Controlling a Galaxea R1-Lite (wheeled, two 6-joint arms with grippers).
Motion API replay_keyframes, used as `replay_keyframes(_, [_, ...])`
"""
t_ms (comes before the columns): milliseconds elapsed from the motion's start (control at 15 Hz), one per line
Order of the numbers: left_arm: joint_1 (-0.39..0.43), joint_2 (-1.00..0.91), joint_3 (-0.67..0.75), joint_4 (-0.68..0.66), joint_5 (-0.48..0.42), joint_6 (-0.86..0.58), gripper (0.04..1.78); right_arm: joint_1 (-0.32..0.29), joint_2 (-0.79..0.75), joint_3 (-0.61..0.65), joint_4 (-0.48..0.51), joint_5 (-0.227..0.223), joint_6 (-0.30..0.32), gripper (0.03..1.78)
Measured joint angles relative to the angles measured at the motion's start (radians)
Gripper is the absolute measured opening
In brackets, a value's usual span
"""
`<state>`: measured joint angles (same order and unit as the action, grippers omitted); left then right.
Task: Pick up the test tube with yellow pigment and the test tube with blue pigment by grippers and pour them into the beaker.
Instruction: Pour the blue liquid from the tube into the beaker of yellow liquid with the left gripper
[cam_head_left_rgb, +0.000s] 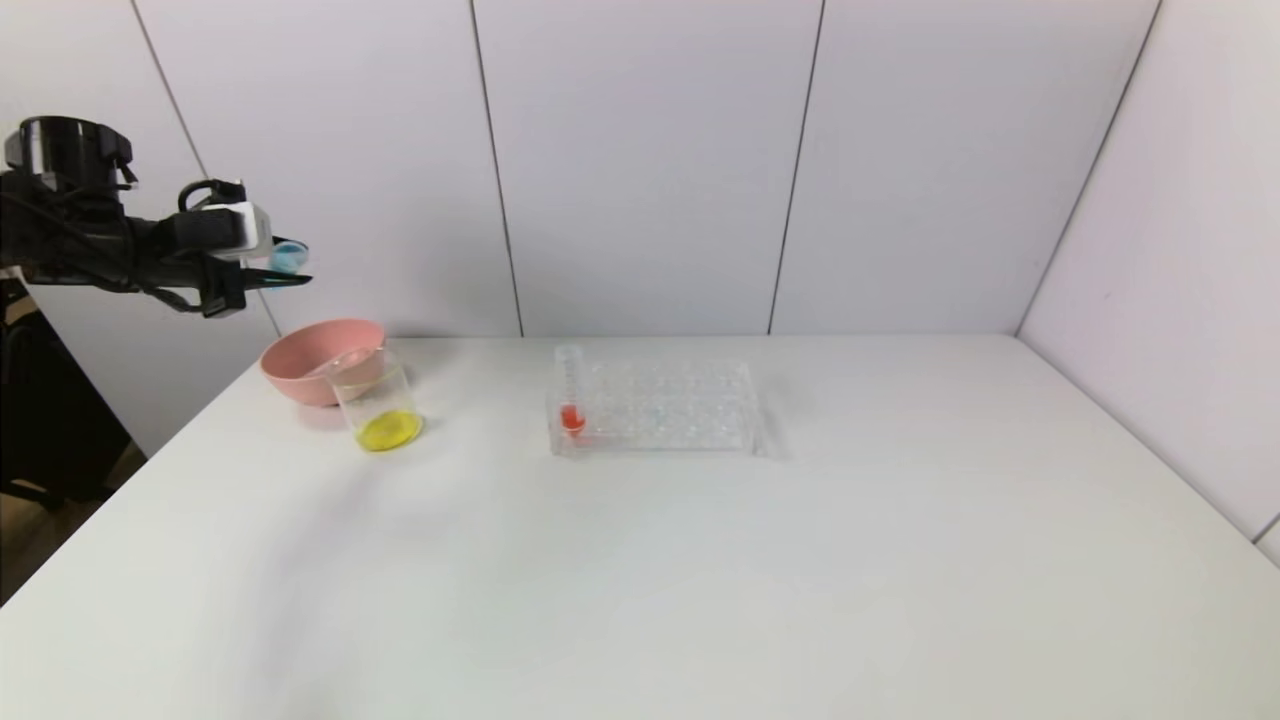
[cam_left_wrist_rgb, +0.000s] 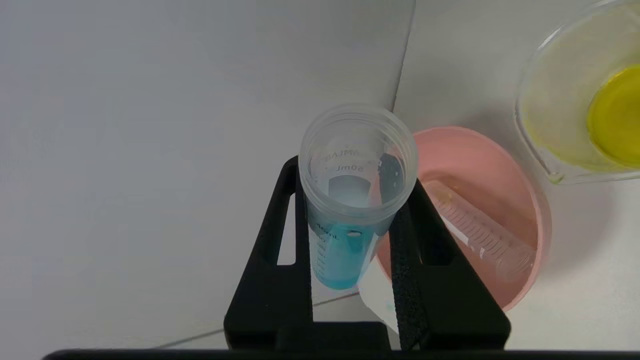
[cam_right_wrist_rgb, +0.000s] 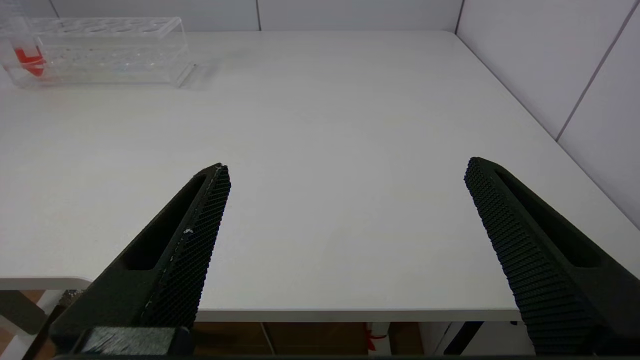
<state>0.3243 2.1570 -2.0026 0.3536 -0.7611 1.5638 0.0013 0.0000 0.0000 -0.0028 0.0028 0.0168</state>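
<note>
While the left gripper (cam_left_wrist_rgb: 350, 245) hangs above the pink bowl (cam_left_wrist_rgb: 480, 170), its fingers pinch the blue tube (cam_left_wrist_rgb: 345, 220) between them; the beaker (cam_head_left_rgb: 378, 405) stands beside the bowl. Parked, the right gripper (cam_right_wrist_rgb: 345, 240) is spread wide.

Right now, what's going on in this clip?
The left gripper, raised above the table's left edge, is shut on the clear graduated test tube with blue pigment, not yet poured. The small clear glass beaker already holds yellow liquid, and an empty clear tube lies in the pink bowl beside it. The right gripper is idle and open at the table's near edge.
</note>
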Motion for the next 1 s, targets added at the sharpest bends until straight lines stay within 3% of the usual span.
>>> replay_keyframes(333, [-0.024,0.001,0.000,0.113,0.022,0.217,0.46,0.000,0.000,0.000,0.000,0.000,0.000,1.71])
replay_keyframes(1000, [-0.045,-0.006,0.001,0.121,0.122,0.296,0.46,0.000,0.000,0.000,0.000,0.000,0.001,1.71])
